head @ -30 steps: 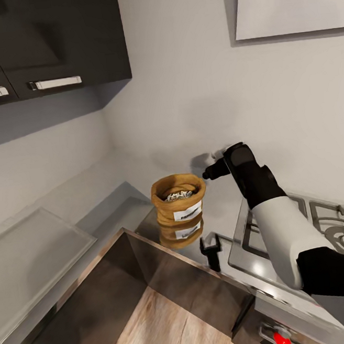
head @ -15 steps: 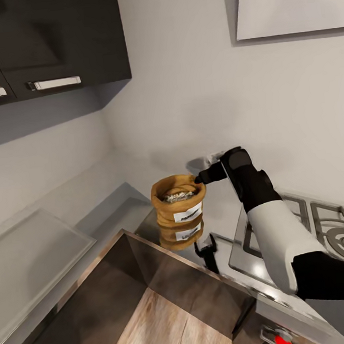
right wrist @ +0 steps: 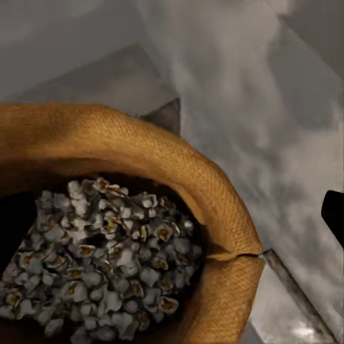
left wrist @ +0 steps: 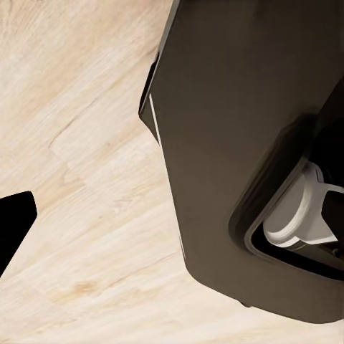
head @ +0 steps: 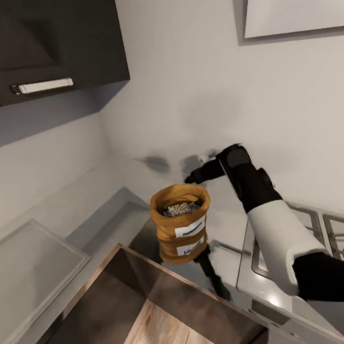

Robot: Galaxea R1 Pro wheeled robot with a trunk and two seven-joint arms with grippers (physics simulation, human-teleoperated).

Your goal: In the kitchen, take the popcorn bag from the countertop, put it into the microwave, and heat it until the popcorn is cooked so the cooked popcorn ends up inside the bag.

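Tan popcorn bag stands on the grey tabletop in the corner, popcorn inside. Right gripper hovers just above its rim; jaws' state I cannot tell. Gas hob is beside.

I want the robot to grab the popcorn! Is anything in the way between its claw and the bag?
Nothing visible is in the way. The right claw hangs just above the back rim of the popcorn bag, which stands alone on the countertop with its mouth open and popcorn inside.
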